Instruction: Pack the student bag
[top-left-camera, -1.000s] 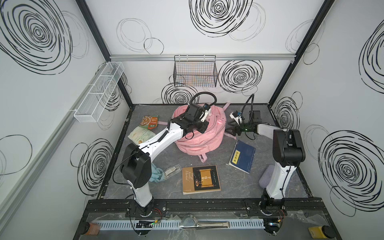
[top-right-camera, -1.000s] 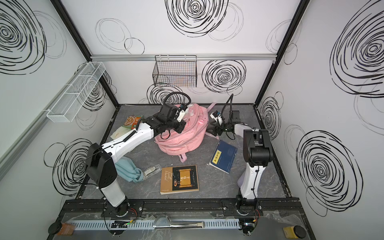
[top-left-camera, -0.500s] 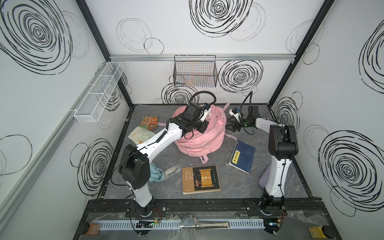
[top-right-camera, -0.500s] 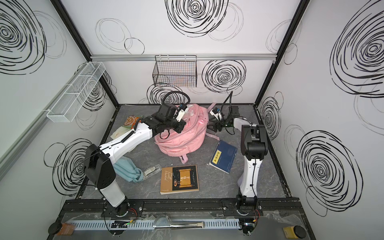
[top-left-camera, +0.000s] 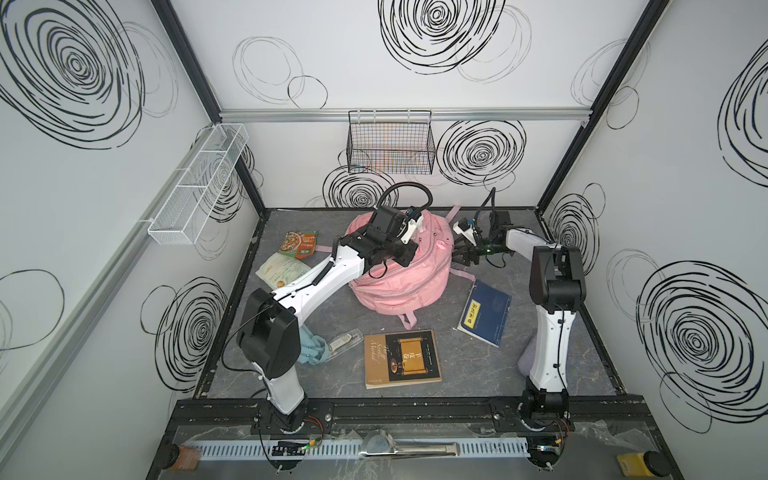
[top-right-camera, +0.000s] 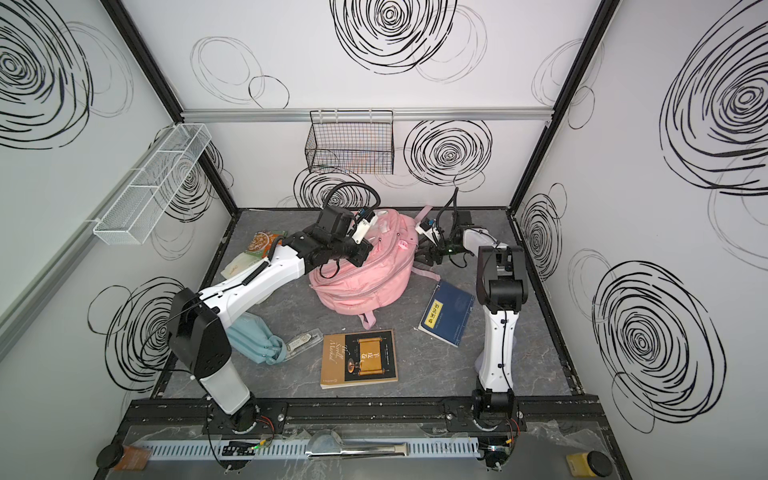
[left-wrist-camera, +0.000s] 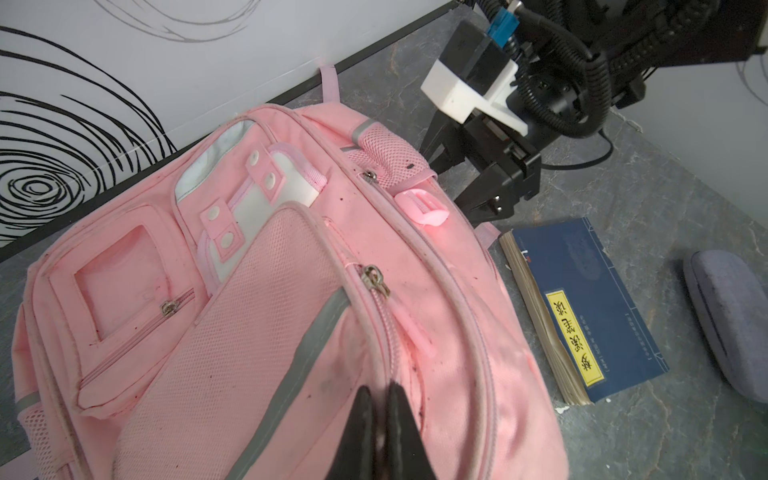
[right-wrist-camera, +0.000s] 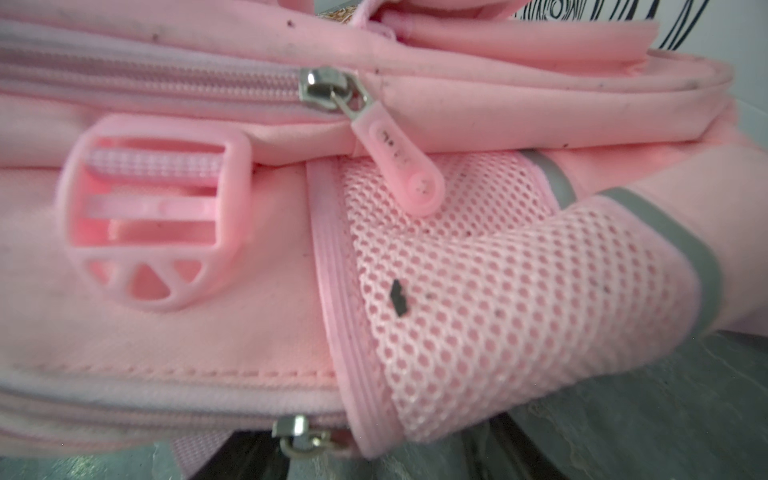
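The student bag (top-left-camera: 401, 274), a pink backpack, lies front-up at the back middle of the table in both top views (top-right-camera: 365, 278). My left gripper (left-wrist-camera: 380, 401) is shut, pinching a fold of the bag's fabric beside a front zipper (left-wrist-camera: 376, 278). It reaches over the bag from the left (top-left-camera: 403, 259). My right gripper (left-wrist-camera: 440, 176) stands open at the bag's right side, both jaws low by the lower edge of the mesh side pocket (right-wrist-camera: 478, 291). A zipper slider (right-wrist-camera: 299, 436) sits low between its dark fingers (right-wrist-camera: 241, 457). A pink buckle (right-wrist-camera: 153, 220) is next to the pocket.
A blue book (top-left-camera: 484, 311) lies right of the bag, a brown book (top-left-camera: 402, 359) in front. A grey case (left-wrist-camera: 731, 324) lies by the right arm's base. A light blue pouch (top-left-camera: 311, 349), clear case (top-left-camera: 345, 340), snack packet (top-left-camera: 300, 243) and pale booklet (top-left-camera: 282, 270) lie left.
The right arm's elbow has swung towards the back and the right gripper has edged in against the bag's side. The left arm has stayed put.
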